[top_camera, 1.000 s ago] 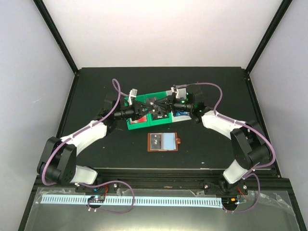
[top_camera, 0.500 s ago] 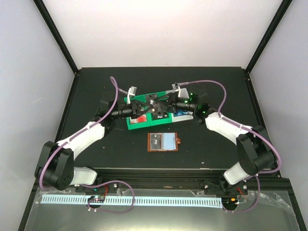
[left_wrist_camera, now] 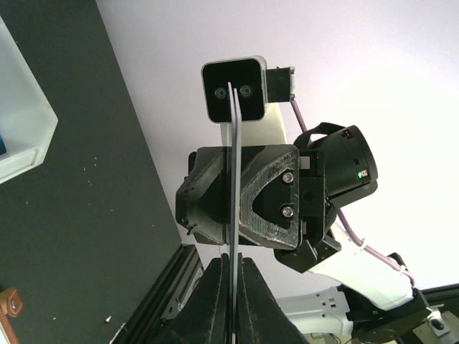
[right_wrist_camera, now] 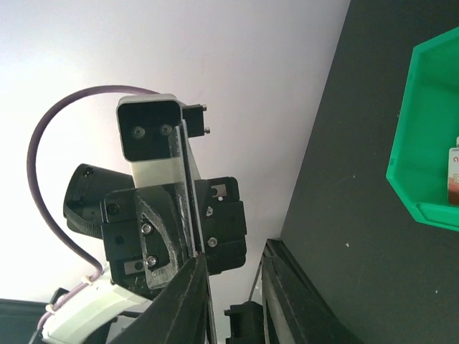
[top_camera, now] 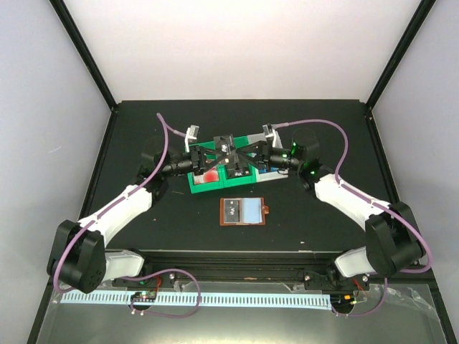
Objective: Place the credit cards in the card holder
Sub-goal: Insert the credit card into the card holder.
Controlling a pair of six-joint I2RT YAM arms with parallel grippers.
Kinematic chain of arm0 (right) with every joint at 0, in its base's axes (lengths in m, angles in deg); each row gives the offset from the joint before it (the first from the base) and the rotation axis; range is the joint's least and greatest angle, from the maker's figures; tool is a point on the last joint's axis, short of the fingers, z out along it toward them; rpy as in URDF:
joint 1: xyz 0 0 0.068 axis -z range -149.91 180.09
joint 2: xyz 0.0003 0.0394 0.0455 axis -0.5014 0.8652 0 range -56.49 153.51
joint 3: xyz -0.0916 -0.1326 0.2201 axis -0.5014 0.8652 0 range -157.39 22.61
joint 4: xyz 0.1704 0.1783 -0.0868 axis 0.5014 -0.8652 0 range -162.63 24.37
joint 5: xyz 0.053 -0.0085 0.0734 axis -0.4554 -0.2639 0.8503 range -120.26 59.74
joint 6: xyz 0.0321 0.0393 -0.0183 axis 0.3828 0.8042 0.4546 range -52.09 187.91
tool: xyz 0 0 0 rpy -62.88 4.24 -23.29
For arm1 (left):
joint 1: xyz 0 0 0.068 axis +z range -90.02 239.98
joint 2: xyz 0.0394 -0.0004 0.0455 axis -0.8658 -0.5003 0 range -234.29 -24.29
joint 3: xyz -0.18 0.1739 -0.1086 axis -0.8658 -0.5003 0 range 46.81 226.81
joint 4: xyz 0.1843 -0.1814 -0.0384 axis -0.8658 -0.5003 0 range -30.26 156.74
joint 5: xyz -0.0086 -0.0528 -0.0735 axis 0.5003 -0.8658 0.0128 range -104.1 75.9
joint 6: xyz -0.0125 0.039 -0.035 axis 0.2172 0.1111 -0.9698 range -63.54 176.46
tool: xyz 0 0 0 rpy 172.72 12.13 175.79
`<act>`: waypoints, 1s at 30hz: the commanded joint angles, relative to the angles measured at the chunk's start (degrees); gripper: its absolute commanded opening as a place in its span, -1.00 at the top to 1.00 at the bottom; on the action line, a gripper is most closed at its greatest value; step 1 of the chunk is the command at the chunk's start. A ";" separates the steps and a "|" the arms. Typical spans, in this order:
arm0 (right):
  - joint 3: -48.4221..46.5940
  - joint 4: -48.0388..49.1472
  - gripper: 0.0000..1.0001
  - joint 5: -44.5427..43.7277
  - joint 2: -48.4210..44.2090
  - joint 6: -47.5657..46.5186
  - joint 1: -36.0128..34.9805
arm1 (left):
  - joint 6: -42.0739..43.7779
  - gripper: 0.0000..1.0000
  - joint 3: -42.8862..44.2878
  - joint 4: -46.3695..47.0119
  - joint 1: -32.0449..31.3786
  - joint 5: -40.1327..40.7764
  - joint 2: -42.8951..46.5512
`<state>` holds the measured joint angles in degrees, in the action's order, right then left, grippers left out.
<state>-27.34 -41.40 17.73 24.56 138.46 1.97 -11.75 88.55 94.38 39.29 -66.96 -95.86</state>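
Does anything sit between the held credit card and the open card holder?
Nothing visible does. The left gripper pinches the credit card above the green bin; the card holder lies open nearer the arms' bases.

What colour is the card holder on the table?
Reddish-brown; the card holder shows best in the top external view.

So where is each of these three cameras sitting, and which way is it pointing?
Top external: fixed above and behind, looking down on the table; shows the left arm and right arm.
Left wrist: on the left arm, facing the right gripper; its left gripper shows below, pinching the credit card.
Right wrist: on the right arm, facing back; its open fingers show below.
Shared: both wrist views see that card edge-on.
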 commanded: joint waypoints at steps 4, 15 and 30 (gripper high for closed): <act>-2.59 -4.59 0.67 1.43 0.46 -5.49 0.26 | -3.49 0.97 0.01 6.24 0.39 -2.86 0.58; -6.11 -5.42 0.73 5.82 4.80 -8.04 -0.85 | -7.26 0.97 -0.61 11.22 0.30 -5.30 1.79; -9.29 6.81 0.68 12.64 9.00 -1.59 -2.29 | -8.14 0.97 -0.28 12.51 0.23 -7.49 1.76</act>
<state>-35.67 -41.84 27.00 31.82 132.40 1.25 -19.62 86.74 101.40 40.54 -70.09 -95.84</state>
